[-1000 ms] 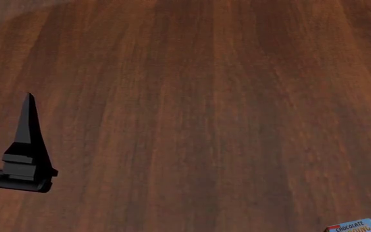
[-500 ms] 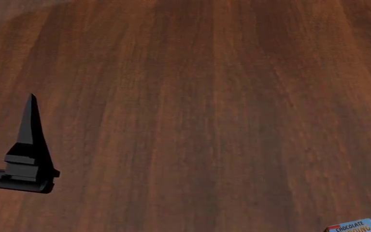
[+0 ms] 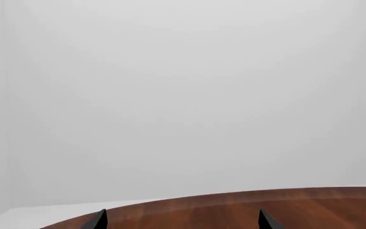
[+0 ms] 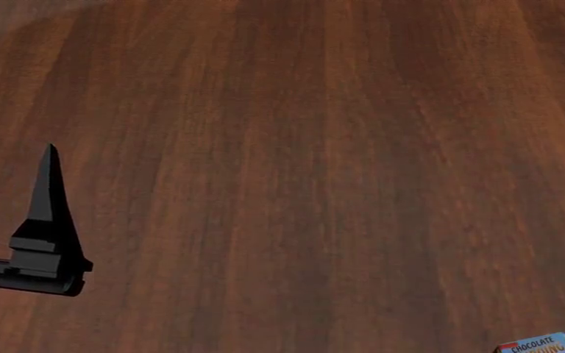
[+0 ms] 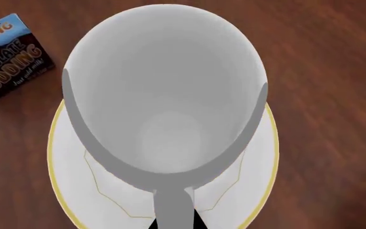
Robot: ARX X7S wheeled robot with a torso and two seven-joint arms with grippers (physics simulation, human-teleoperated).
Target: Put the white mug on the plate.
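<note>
Step in hand looks like the set-down: the glossy white cylindrical mug [image 5: 164,95] hangs directly over the round white gold-rimmed plate [image 5: 259,162], seen down its open mouth in the right wrist view. Whether it's touching the plate, can't tell. Right end effector: barely a dark sliver shows by the mug's handle, so grip state can't be told. Next move prob. calls for lowering straight, then letting go.

Head view misses mug & plate; shows only brown wooden surface [image 4: 312,169], 1 corner of the blue-and-brown chocolate pudding box [image 4: 538,345], and left end effector [image 3: 181,220], spread wide, holding nothing.
</note>
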